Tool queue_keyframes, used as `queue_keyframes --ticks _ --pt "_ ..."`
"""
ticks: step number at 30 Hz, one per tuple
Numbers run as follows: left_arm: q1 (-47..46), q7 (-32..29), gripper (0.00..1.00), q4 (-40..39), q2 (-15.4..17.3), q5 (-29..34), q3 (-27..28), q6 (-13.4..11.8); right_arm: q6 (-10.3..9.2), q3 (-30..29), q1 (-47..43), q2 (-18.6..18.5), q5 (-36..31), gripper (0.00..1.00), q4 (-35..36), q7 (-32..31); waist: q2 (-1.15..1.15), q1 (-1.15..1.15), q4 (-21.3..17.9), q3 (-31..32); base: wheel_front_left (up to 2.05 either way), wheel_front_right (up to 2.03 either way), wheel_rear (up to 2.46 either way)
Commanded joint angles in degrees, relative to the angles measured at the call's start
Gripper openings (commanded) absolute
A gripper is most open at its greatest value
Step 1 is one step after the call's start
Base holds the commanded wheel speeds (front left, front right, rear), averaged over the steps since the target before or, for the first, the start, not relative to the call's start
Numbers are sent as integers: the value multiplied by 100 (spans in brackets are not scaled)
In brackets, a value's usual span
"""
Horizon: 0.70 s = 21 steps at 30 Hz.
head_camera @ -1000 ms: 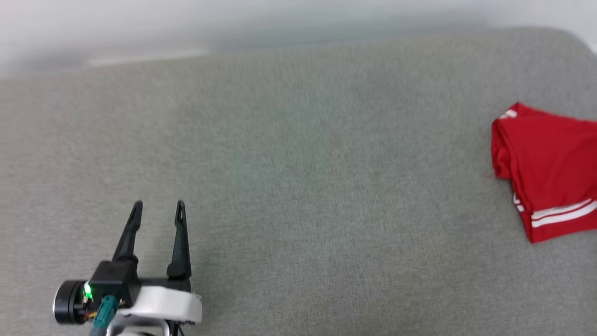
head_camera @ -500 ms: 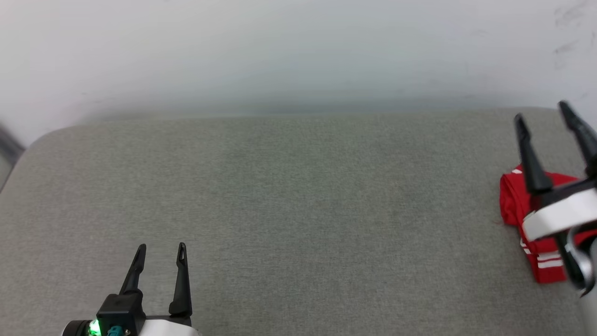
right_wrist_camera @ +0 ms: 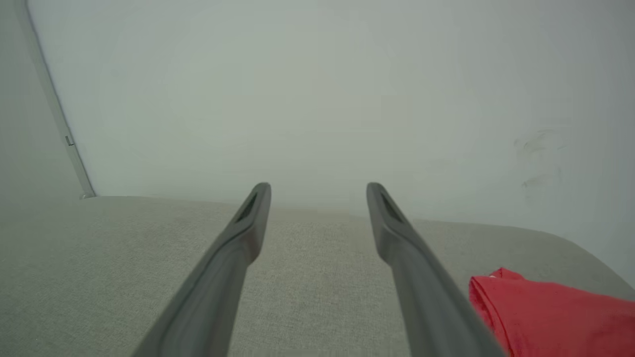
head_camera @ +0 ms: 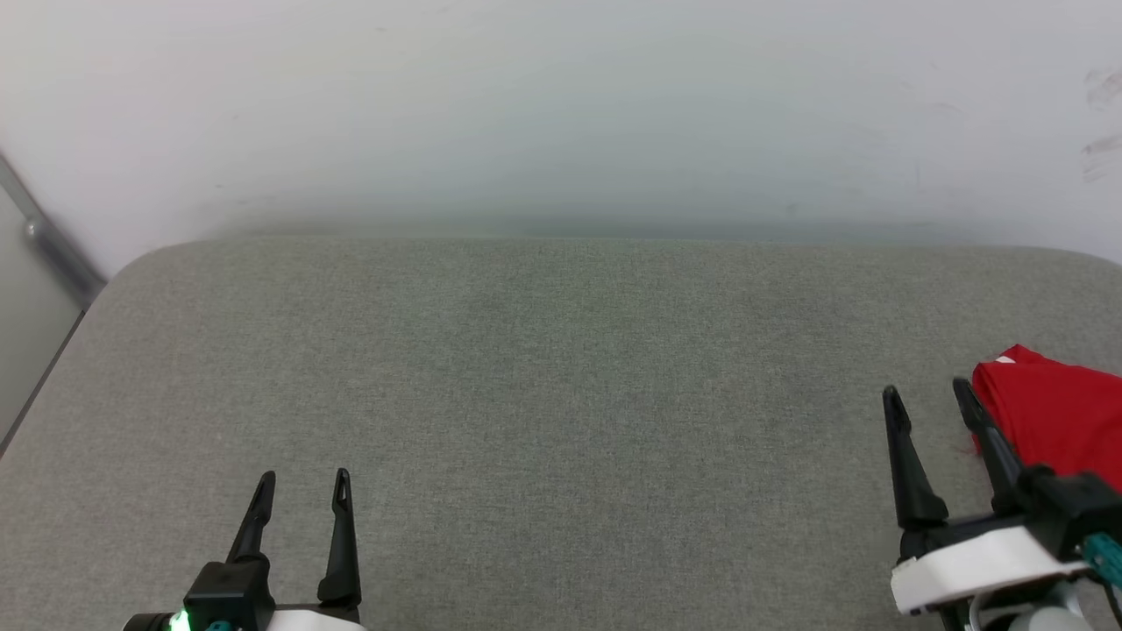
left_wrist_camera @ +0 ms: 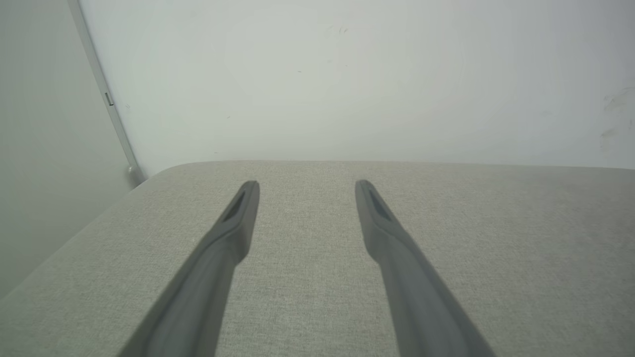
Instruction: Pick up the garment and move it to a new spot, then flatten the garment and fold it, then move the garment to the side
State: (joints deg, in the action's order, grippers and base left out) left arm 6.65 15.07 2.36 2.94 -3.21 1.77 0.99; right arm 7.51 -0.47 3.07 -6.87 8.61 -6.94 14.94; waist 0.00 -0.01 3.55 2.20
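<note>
Surface: a grey fabric cushion (head_camera: 561, 394) is seen against a pale wall (head_camera: 561, 114).
Garment: the red garment (head_camera: 1056, 421) is laid in a folded bundle at the cushion's right edge.
Left gripper (head_camera: 303, 478): fingers are spread, nothing is held; it is well apart from the garment.
Right gripper (head_camera: 926, 388): fingers are spread, nothing is held; it is positioned just beside the garment's left edge.
</note>
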Motion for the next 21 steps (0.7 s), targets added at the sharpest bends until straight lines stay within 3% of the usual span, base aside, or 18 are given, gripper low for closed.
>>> queue_keyframes --ticks 1,8,21 --pt "49 12 100 6 -6 -15 -16 30 -4 -67 -161 74 42 100 51 29 0 1 2 -1 0 0 0" --pt "107 12 100 -14 -6 -83 -66 91 -3 -248 -620 308 48 100 256 24 0 1 -45 -5 0 0 0" --pt "115 12 100 -33 -7 -156 -94 81 -3 -310 -900 407 13 100 332 25 0 1 -106 -10 0 0 0"
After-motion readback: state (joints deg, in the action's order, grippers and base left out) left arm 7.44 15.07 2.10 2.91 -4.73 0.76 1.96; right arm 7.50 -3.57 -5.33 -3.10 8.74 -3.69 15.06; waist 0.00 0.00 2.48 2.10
